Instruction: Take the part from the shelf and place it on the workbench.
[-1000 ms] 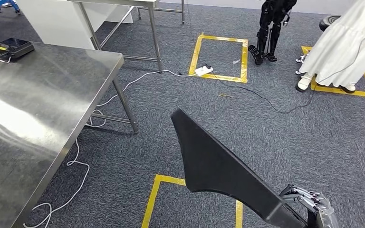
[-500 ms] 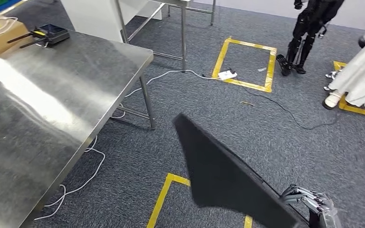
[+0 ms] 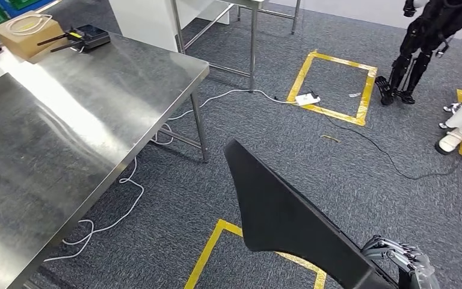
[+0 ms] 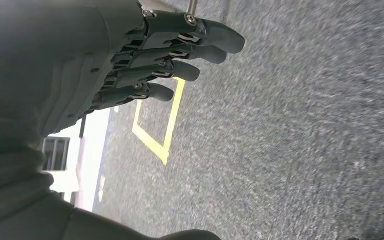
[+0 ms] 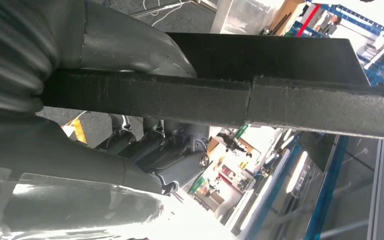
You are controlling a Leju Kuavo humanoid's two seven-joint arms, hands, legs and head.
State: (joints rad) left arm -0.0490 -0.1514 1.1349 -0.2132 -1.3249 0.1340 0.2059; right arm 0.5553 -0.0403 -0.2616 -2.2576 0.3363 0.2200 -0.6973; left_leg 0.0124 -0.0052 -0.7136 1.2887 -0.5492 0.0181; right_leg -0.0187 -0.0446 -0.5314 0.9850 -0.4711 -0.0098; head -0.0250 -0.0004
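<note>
Part (image 3: 283, 217) is a flat black panel, gripped at its lower end by the right hand (image 3: 400, 259) down in the corner of the head view; it sticks up and out over the carpet, tilted, well short of the workbench (image 3: 66, 132); in the right wrist view the thick grey thumb (image 5: 130, 45) lies on one side of the panel's edge and the darker fingers (image 5: 165, 145) wrap the other side, so it's a proper clench on the part; left hand (image 4: 145, 65) hangs over the floor with fingers held straight and a bit apart, holding nothing; workbench is shiny steel, off to the left; cardboard box (image 3: 27, 30) and a black router (image 3: 84, 37) sit at its far end; white cable (image 3: 114, 211) trails under it on grey carpet; yellow tape squares (image 3: 334, 87) mark the floor; another black robot (image 3: 424, 48) stands far right.
</note>
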